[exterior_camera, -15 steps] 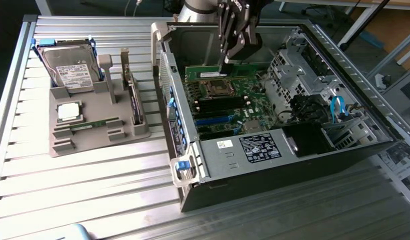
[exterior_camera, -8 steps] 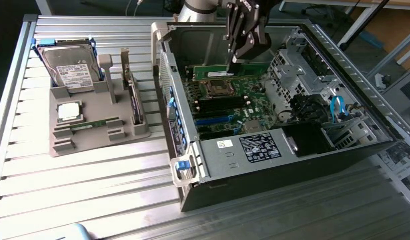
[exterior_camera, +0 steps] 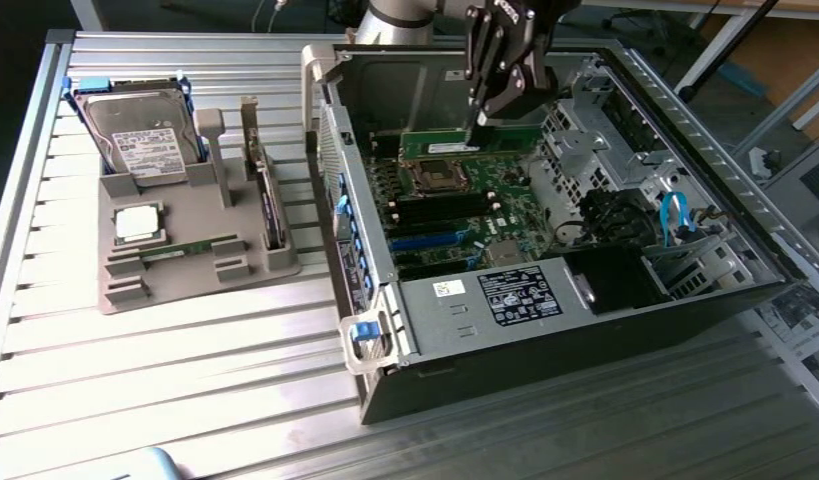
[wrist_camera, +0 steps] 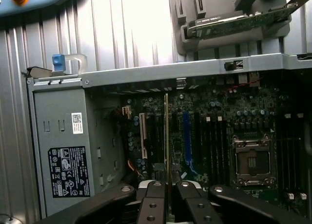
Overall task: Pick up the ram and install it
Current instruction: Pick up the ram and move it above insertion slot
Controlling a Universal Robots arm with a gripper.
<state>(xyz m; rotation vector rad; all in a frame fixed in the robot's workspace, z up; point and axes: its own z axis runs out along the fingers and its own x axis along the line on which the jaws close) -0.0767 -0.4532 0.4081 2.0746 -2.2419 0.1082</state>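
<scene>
The long, thin green circuit-board ram (wrist_camera: pixel 166 136) is clamped edge-on between the fingers of the black hand (exterior_camera: pixel 480 119) and is held inside the open black-and-silver computer case (exterior_camera: pixel 382 330), over the green motherboard (exterior_camera: pixel 476 200). In the exterior view, the hand is seen at 1 o'clock of the silver processor socket (exterior_camera: pixel 443 176). The case is set on the ribbed metal worktop (exterior_camera: pixel 182 380).

Open computer case (exterior_camera: pixel 516 330) on slatted table (exterior_camera: pixel 182 390); grey stand (exterior_camera: pixel 182 270) with hard drive (exterior_camera: pixel 142 140), processor chip (exterior_camera: pixel 138 222).

Ribbed bare-metal table (exterior_camera: pixel 182 340), matt grey plastic holder (exterior_camera: pixel 129 275) (ram (wrist_camera: pixel 166 136): green circuit board).
</scene>
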